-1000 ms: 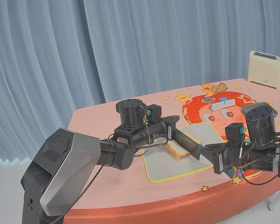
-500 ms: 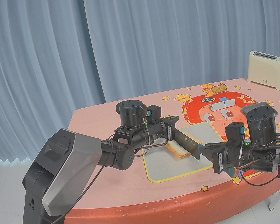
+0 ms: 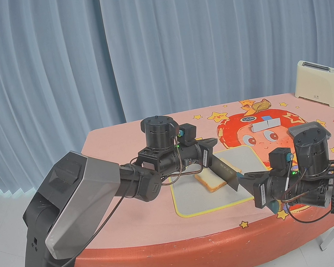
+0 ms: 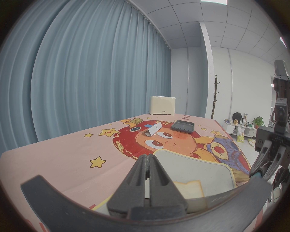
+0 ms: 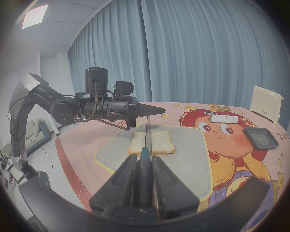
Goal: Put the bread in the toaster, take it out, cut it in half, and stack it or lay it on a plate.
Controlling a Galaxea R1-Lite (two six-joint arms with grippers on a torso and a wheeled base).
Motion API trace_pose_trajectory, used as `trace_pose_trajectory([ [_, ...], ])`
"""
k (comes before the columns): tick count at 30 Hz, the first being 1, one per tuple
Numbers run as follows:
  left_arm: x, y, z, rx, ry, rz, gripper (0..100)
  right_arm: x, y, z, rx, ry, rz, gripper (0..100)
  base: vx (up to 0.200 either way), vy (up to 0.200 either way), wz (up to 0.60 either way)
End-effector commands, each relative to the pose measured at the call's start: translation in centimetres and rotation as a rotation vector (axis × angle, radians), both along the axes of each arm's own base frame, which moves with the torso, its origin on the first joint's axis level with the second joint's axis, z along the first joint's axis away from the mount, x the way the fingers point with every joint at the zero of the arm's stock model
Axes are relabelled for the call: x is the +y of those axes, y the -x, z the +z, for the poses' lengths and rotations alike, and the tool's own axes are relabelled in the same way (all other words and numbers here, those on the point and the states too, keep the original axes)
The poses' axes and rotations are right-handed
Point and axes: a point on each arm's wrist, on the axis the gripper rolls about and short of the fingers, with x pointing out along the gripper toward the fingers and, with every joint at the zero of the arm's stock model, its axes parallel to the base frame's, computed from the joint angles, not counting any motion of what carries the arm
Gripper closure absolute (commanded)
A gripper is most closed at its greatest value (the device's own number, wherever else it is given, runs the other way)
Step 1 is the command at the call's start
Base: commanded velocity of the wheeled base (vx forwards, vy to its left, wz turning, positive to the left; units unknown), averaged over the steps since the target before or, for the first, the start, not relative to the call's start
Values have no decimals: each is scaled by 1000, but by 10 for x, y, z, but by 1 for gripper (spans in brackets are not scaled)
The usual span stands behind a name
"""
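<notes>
Head view shows us that the left end effector (image 3: 212, 143), pinched closed and empty, has risen slightly above the bread (image 3: 210, 180) on the cutting board (image 3: 196, 201). The right end effector (image 3: 243, 178) still clamps the knife (image 3: 224, 168) across the slice, so we judge the cut to be nearly finished.

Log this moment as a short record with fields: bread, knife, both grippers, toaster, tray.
bread: one slice, flat on the cutting mat
knife: blade edge-down across the slice's middle; whether it has cut through, cannot tell
right gripper: shut on the knife's handle
left gripper: shut, empty, above the slice's far side, seemingly clear of it
toaster: upright at the far right corner of the table
dark tray: empty, to the right of the mat
</notes>
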Motion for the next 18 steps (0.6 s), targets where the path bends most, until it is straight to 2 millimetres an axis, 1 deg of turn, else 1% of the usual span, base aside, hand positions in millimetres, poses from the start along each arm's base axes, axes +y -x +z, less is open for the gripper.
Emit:
trace_pose_trajectory([
  [1,4,1,12,-25,17,10,100,0,0,2,-7,-6,1,100,0,0,0],
  [8,6,3,-1,3,-9,11,100,1,-1,1,-3,-4,1,100,0,0,0],
  [16,5,3,-4,8,-12,9,100,2,-1,4,-13,-13,2,100,0,0,0],
  [18,4,2,-8,13,-16,9,100,2,-1,4,-15,-14,2,100,0,0,0],
])
